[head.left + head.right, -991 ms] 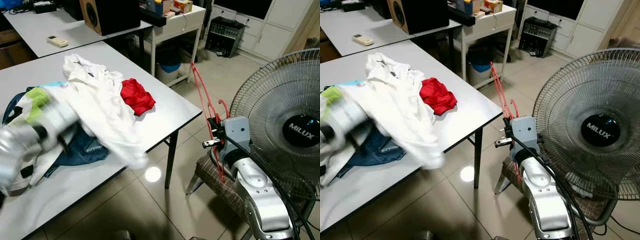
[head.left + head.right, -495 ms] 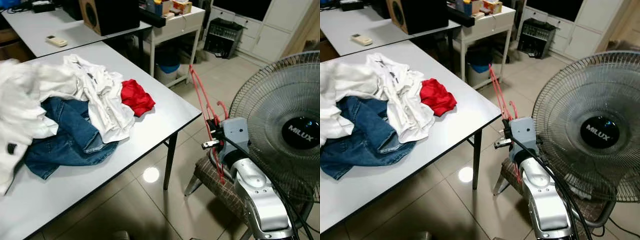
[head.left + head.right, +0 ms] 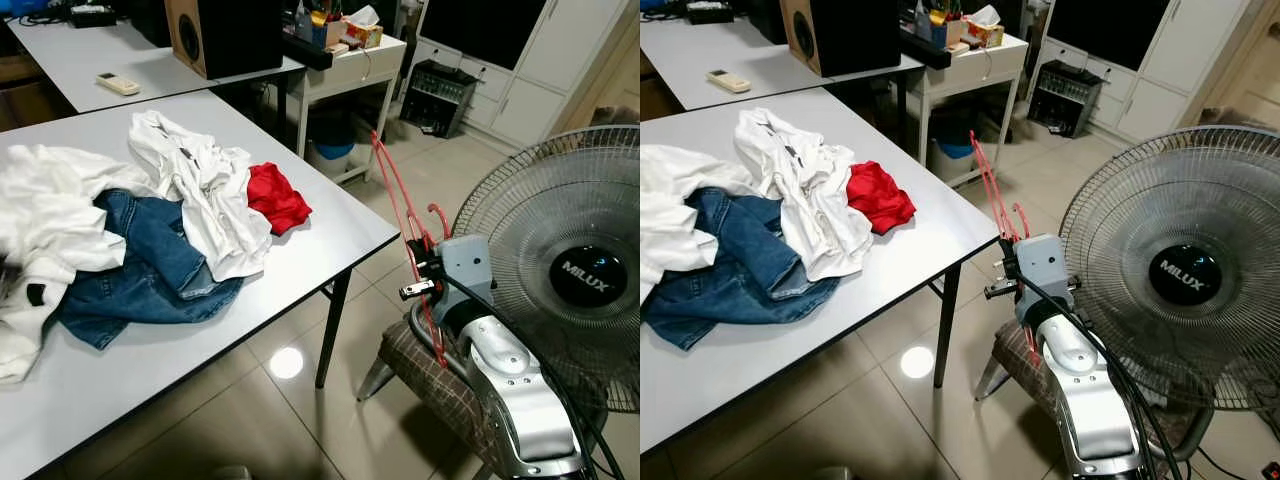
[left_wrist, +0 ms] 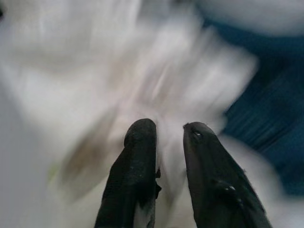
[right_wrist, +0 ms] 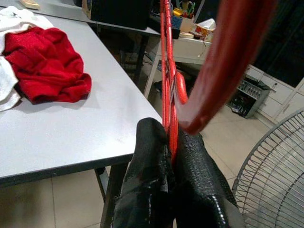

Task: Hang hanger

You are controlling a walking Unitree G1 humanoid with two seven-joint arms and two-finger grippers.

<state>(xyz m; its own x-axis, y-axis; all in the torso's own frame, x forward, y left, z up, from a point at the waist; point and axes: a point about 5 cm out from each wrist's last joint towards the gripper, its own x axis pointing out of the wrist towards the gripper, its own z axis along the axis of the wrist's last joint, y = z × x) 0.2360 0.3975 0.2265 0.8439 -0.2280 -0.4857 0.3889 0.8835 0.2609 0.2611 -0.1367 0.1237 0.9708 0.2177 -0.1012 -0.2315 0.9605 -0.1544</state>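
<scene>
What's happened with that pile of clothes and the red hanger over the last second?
The left arm, which swept blurred across the clothes a second ago, has pulled back off to the robot's left; the white shirt it was lifting now lies on the jeans. The left gripper hovers open over white cloth. The right gripper stays shut on the red hanger beside the table.
</scene>
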